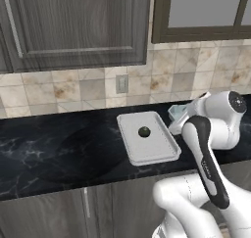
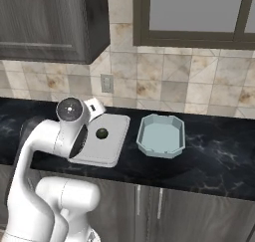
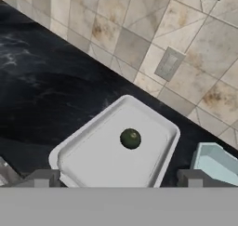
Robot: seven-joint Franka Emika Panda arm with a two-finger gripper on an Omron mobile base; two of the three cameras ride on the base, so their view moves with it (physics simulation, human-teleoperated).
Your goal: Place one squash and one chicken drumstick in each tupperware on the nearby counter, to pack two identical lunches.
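green squash (image 3: 130, 139) mid-frame in white tupperware (image 3: 93, 167), blue tupperware (image 2: 161, 135) right, on worktop (image 1: 49, 154) | tool (image 3: 118, 179) spread wide, empty | squash looks firm, smooth, rolls: pinch across middle

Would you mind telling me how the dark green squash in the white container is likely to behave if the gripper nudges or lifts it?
The squash looks ball-shaped, so a nudge would probably send it rolling across the flat floor of the white container. The raised rim should likely stop it. Its surface seems glossy and rounded, so the open gripper may slip unless it closes across the middle.
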